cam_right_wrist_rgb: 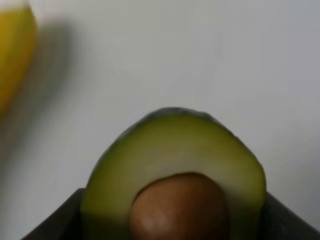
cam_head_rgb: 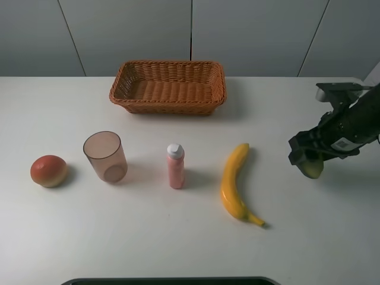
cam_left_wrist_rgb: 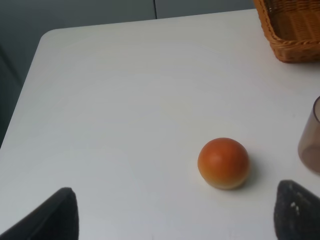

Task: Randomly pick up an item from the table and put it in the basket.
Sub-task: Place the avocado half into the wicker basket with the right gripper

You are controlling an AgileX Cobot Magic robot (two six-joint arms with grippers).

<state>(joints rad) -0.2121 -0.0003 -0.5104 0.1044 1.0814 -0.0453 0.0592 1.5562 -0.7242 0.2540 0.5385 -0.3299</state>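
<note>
While in right gripper (cam_head_rgb: 309,159), pale-fleshed, brown-pitted avocado (cam_right_wrist_rgb: 175,145).

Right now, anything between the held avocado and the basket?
Nothing visible. The right gripper holds the avocado; only bare table lies between it and the basket. The banana sits nearer the camera, off that line.

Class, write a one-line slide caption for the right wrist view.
Right gripper holds a halved avocado, brown pit showing, against the white table.

Right arm (cam_head_rgb: 351,122) black, small white label (cam_head_rgb: 341,144), grey bracket (cam_head_rgb: 337,89); left fingers (cam_left_wrist_rgb: 298,212) dark, wedge-shaped
</note>
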